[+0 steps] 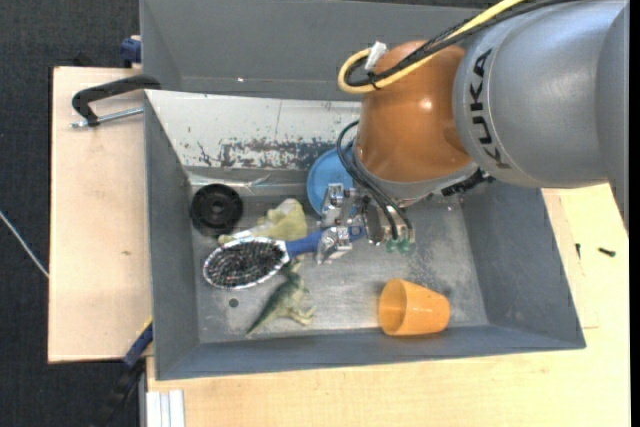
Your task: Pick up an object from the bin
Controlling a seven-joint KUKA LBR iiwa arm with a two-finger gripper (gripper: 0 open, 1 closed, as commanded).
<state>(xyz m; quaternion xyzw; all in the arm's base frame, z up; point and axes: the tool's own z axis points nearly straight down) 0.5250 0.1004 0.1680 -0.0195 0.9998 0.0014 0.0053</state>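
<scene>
My gripper (362,223) hangs low over the middle of the bin, below the orange wrist cover, with a handle between its fingers. It is the blue handle of a hairbrush (245,262), which lies flat with its oval bristle head to the left. A blue round dish (325,177) leans behind the gripper at the back wall, partly hidden by the arm. A pale yellow-green soft thing (283,219) lies just behind the brush handle.
A black round knob-like thing (216,207) sits at the left. A green toy dinosaur (281,303) lies near the front wall, and an orange cup (411,308) lies on its side at the front right. The arm covers the bin's right back part.
</scene>
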